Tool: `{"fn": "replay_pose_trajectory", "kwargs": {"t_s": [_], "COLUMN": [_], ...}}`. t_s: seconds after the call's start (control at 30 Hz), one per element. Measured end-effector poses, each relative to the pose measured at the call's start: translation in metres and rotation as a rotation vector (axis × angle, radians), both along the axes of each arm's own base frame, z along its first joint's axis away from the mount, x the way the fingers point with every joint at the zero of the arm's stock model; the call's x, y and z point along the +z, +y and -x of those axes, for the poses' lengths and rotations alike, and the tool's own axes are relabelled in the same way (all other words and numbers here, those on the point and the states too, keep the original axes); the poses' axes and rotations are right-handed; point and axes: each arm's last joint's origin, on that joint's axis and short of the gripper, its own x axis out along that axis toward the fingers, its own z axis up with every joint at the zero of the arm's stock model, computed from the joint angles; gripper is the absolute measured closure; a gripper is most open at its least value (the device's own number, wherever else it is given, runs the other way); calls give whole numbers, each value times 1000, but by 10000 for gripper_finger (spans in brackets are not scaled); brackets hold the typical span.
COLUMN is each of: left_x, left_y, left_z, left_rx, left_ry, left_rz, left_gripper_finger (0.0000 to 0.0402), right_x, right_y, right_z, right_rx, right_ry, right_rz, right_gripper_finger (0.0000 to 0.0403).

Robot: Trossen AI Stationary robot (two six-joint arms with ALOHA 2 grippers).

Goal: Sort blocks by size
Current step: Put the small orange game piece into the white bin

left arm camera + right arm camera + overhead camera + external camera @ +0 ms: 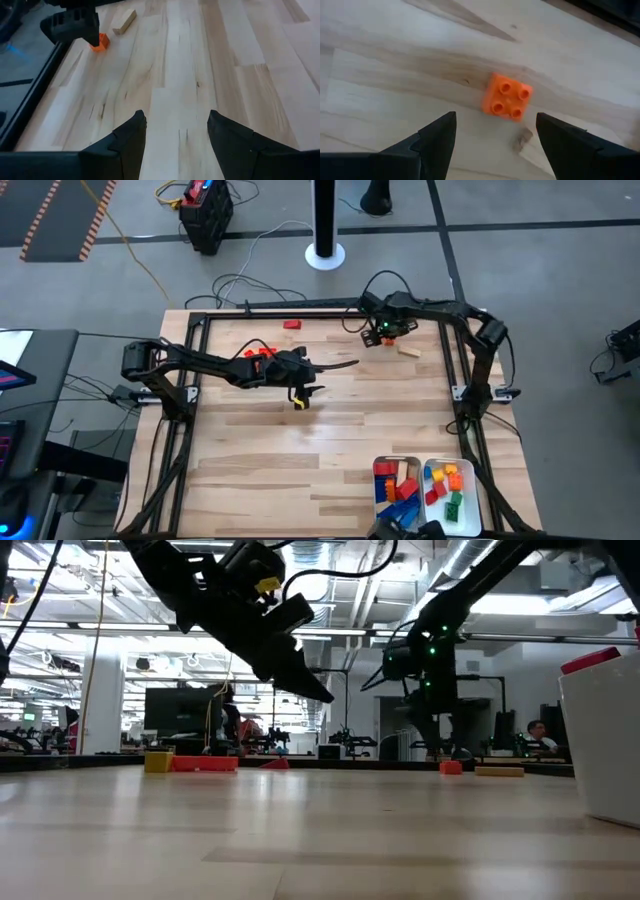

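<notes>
Right gripper [495,137] hangs over the far right of the table [300,450], fingers spread, nothing held. A small orange block [507,97] lies on the wood just ahead of its fingertips, tan block [408,350] just beside. Left gripper [176,125] hovers mid-table, spread, empty. Sorted blocks fill two white trays [478,510] at the near edge.

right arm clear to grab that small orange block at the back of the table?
Probably yes. The right claw hangs open just above the orange block, which sits alone on bare wood. The tan block lies apart beside it, and the left claw is farther off toward mid-table, so nothing blocks a descent.
</notes>
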Motion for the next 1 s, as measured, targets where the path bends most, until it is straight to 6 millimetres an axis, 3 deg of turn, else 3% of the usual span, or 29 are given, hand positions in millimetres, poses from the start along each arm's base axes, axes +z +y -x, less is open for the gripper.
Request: {"fn": "replay_pose_trajectory", "kwargs": {"t_s": [0.23,0.37,0.57,1.0], "left_x": [-1,-5,-8,-8], "left_y": [0,-1,-1,-1], "left_z": [1,3,5,5], "left_rx": [-28,-33,-34,-35], "left_ry": [30,72,115,112], "left_rz": [-45,-44,-36,-34], "left_gripper_finger": [200,200,200,200], "right_x": [2,-12,-33,-27], "right_y": [12,27,35,62], "right_z": [-8,-7,-1,20], "right_rx": [-59,-81,-123,-218], "right_ry": [18,72,-12,-96], "right_rz": [60,91,135,386], "right_gripper_finger": [101,101,101,101]}}
